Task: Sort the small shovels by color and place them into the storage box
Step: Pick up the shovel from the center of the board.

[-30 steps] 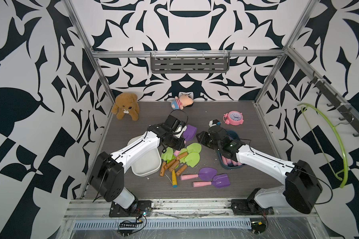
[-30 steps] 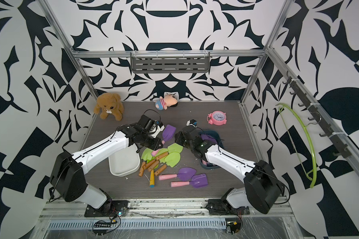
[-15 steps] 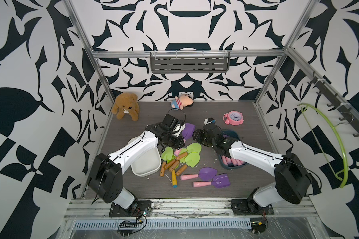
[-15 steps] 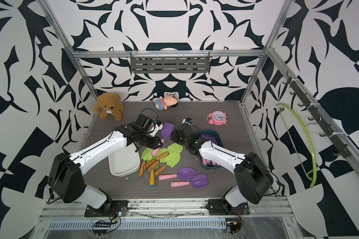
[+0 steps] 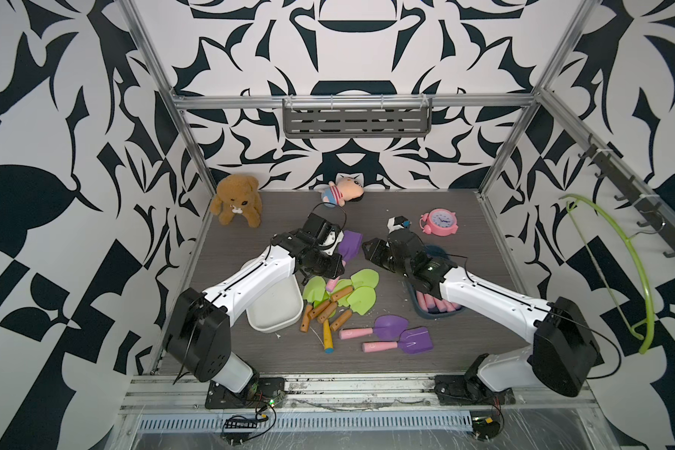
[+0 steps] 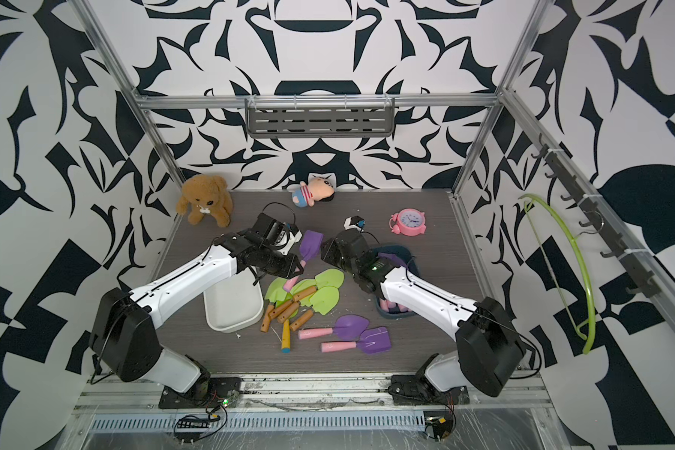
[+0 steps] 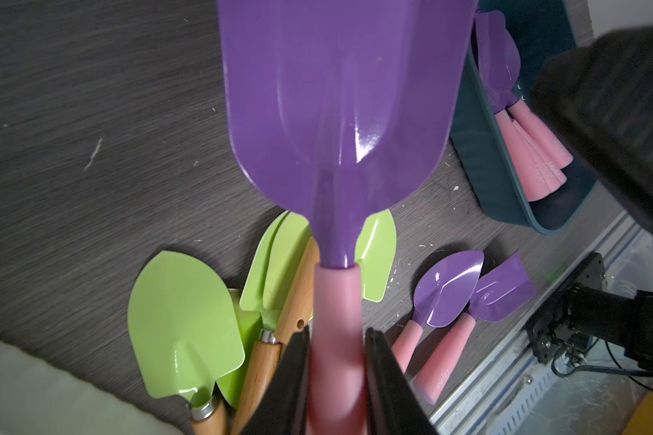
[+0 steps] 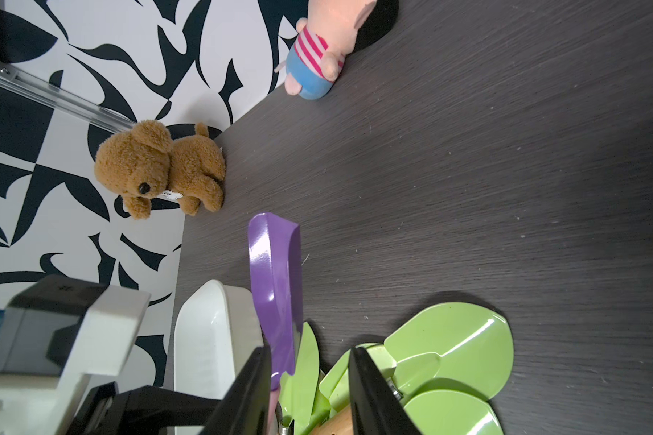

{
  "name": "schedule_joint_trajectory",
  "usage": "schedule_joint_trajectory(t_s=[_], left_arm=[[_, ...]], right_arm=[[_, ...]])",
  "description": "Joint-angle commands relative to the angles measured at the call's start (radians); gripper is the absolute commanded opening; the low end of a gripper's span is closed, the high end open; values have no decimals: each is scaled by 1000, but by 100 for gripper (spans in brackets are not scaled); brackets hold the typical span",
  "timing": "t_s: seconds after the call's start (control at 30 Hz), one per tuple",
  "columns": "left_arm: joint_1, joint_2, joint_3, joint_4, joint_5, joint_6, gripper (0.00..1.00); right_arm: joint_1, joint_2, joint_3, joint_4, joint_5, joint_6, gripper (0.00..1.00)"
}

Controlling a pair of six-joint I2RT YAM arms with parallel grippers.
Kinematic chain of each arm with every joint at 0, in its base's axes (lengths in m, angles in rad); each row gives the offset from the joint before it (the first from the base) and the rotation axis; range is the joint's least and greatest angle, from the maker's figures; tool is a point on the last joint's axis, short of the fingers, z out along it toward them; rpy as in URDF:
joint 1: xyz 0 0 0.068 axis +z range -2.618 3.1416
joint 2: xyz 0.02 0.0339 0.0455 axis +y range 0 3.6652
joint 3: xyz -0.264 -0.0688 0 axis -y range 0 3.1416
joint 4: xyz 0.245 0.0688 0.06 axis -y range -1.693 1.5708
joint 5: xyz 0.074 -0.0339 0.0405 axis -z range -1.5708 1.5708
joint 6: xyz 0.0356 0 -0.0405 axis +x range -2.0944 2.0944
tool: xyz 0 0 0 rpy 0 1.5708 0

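My left gripper (image 7: 336,335) (image 5: 334,269) is shut on the pink handle of a purple shovel (image 7: 336,113) (image 5: 350,243) (image 6: 310,243), held above the table with its blade pointing away. My right gripper (image 8: 310,354) (image 5: 369,249) is open beside that blade (image 8: 276,286), with nothing between its fingers. Several green shovels (image 5: 351,292) (image 8: 449,346) with brown handles lie piled under both grippers. Two purple shovels (image 5: 390,325) (image 5: 416,341) lie nearer the front. The blue storage box (image 7: 479,150) (image 5: 425,311) holds several purple shovels (image 7: 498,60). A white storage box (image 5: 273,307) (image 8: 204,339) lies under my left arm.
A teddy bear (image 5: 236,198) sits at the back left and a striped doll (image 5: 341,193) against the back wall. A pink alarm clock (image 5: 441,222) stands behind my right arm. A green hanger (image 5: 616,272) hangs on the right wall.
My right gripper has moved only a little, staying near the purple blade. My left gripper has kept its hold on the shovel and barely moved.
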Motion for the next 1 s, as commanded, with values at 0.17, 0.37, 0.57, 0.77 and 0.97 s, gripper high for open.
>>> schedule_joint_trajectory(t_s=[0.17, 0.37, 0.57, 0.77, 0.97], left_arm=[[4, -13, -7, 24, 57, -12, 0], [4, -14, -4, 27, 91, -19, 0], [4, -13, -6, 31, 120, -22, 0], [6, -16, -4, 32, 138, -10, 6], [63, -39, -7, 45, 220, 22, 66]], right_arm=[[10, 63, 69, 69, -31, -4, 39], [13, 102, 93, 89, -41, 0, 39], [24, 138, 110, 127, -59, 9, 9], [27, 124, 103, 126, -59, -28, 0], [27, 49, 116, -18, -42, -261, 0]])
